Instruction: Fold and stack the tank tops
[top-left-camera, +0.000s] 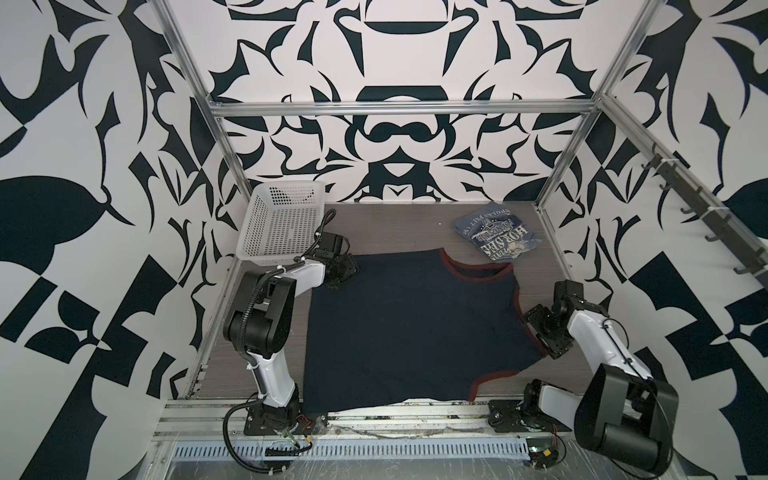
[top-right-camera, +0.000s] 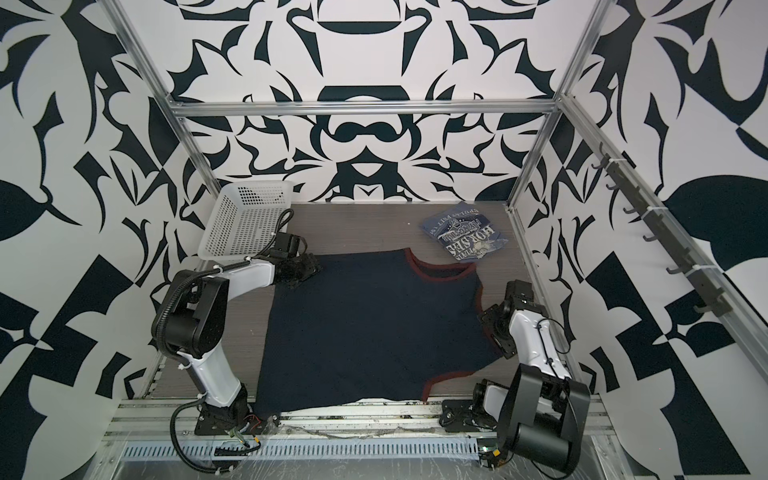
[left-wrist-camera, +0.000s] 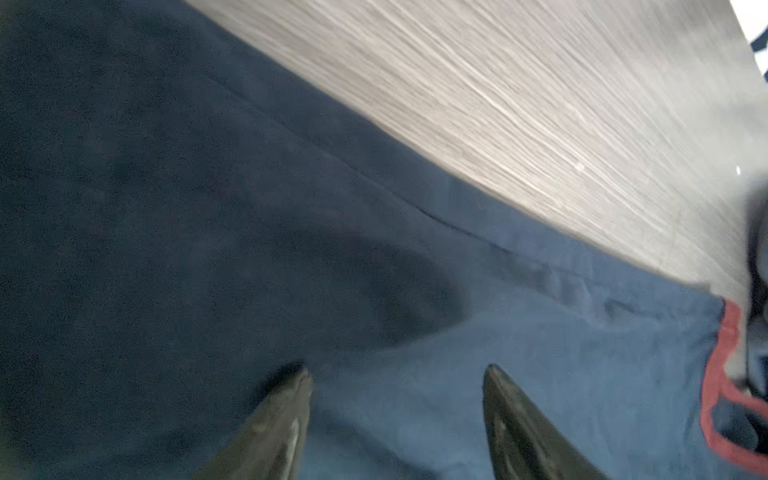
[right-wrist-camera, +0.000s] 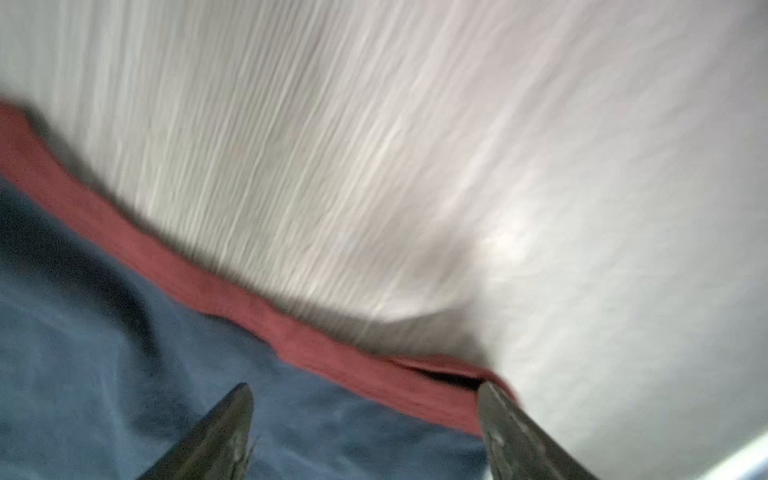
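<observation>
Large navy red-trimmed cloth tank top (top-left-camera: 407, 328) lay flat, centre of grey worktop (top-left-camera: 395, 228) | slate-blue printed tank top (top-left-camera: 494, 237) sat folded, 1 o'clock | left jaws, right jaws gaped empty | judged limp, light: pinch hem, trim

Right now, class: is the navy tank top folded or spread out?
Spread out. The navy tank top lies flat across the table, red-trimmed neckline and armholes showing.

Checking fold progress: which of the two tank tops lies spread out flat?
The large navy tank top with red trim, spread wide open; the smaller slate-blue printed top lies folded compact behind it, toward the far right.
</observation>
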